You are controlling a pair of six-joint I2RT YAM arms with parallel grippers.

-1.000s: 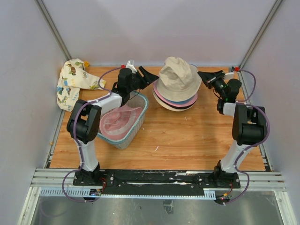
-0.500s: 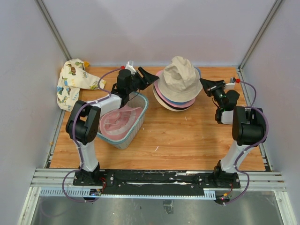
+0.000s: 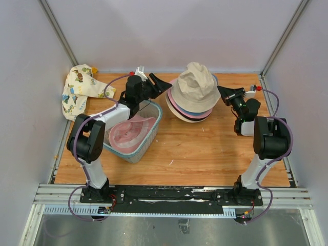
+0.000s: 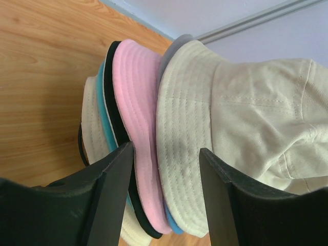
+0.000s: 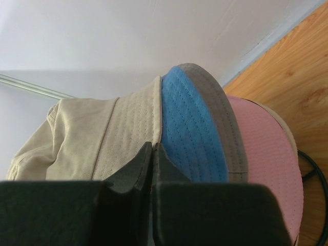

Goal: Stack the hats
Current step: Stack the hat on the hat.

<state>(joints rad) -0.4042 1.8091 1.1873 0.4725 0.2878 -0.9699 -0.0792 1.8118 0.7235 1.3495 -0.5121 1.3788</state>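
A stack of hats (image 3: pixel 190 114) stands at the back middle of the table, with a beige hat (image 3: pixel 196 84) on top. My left gripper (image 3: pixel 166 84) is open at the stack's left edge. In the left wrist view the beige (image 4: pixel 246 118) and pink (image 4: pixel 136 102) brims show between and beyond its fingers (image 4: pixel 166 151). My right gripper (image 3: pixel 221 91) is shut just right of the stack. Its tips (image 5: pixel 152 147) sit close to the beige (image 5: pixel 102 133) and blue (image 5: pixel 189 123) brims, nothing visible between them. Another pink hat (image 3: pixel 129 134) lies in the basket (image 3: pixel 148 141).
The blue-grey mesh basket stands left of centre under my left arm. A cream cloth with cartoon prints (image 3: pixel 79 92) lies crumpled at the back left corner. White walls close in the back and both sides.
The beige hat, tilted toward the left before, has shifted right and settled on the stack. My right gripper has drawn back and lower. The left arm has barely moved.
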